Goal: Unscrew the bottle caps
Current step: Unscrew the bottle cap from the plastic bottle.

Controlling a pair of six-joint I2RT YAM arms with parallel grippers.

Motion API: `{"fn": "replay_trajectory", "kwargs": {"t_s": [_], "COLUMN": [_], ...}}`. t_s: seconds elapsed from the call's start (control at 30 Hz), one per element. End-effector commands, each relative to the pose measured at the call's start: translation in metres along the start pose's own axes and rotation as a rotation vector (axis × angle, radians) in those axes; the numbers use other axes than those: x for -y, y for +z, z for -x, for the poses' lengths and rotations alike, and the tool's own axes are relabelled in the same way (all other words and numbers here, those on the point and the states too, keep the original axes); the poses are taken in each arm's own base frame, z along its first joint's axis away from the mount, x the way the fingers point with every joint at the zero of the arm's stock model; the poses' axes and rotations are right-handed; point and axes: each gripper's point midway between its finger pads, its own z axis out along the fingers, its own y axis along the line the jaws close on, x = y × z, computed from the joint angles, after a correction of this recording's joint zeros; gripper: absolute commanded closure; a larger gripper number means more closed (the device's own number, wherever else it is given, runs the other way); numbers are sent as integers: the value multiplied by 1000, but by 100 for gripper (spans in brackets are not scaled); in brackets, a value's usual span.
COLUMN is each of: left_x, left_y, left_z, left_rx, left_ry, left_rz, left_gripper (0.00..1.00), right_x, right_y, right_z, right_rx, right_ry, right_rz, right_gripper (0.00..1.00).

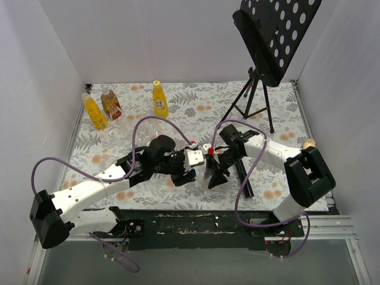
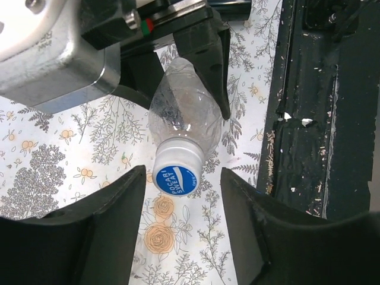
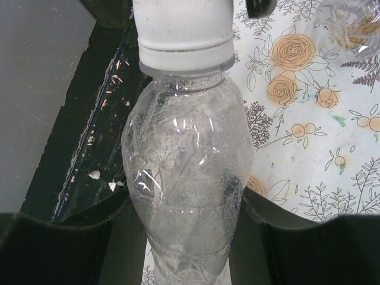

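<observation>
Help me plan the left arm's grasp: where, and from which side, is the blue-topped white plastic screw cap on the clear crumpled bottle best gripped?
Grip the blue-topped white screw cap by its ribbed side wall, coming end-on along the neck's axis. The right gripper clamps the clear crumpled plastic bottle by its body, pointing the cap at the left gripper, whose open fingers flank it.

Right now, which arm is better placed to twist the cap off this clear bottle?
Left. The left gripper stands open facing the cap, a finger each side; the right gripper grips the bottle by its body.
</observation>
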Motion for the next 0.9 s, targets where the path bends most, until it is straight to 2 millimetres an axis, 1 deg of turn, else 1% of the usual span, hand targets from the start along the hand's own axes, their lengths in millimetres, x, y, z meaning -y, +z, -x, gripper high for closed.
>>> {"fn": "replay_trajectory", "kwargs": {"t_s": [0.0,0.07,0.23,0.33,0.4,0.43,0.5,0.57,0.63,0.7,0.73,0.8,0.87], "left_x": [-4,-5,-6,-6,-5,-6,-8,-11,-14,-20,-26,-30,-30], "left_y": [-4,-4,-3,1,2,2,2,1,-2,-2,-3,-5,-9], "left_z": [17,16,13,8,8,9,11,17,27,28,28,26,22], "left_rx": [64,63,49,31,31,36,48,74,117,113,99,60,52], "left_ry": [78,74,56,27,9,-5,-50,-124,-239,-461,-571,-811,-1037], "left_rz": [-16,-18,-42,-59,-70,-70,-66,-48,-13,56,105,182,245], "left_gripper": [50,50,58,77,88,100,100,100,100,100,100,100,100], "right_x": [-3,-4,-4,-4,-4,-4,-4,-4,-3,-3,-2,-2,-1], "right_y": [-2,-1,-1,-1,-1,-1,0,0,0,0,-1,0,0], "right_z": [8,7,6,6,5,5,5,5,5,4,5,4,4], "right_rx": [4,3,-1,0,-1,-2,-2,-3,-5,-9,-10,-11,-13], "right_ry": [-54,-52,-49,-50,-46,-48,-45,-44,-44,-42,-41,-35,-30], "right_rz": [0,3,4,3,5,4,7,7,4,1,-3,-4,-5], "right_gripper": [93,93,93,93,93,93,93,93,93,93,93,93,93]}}
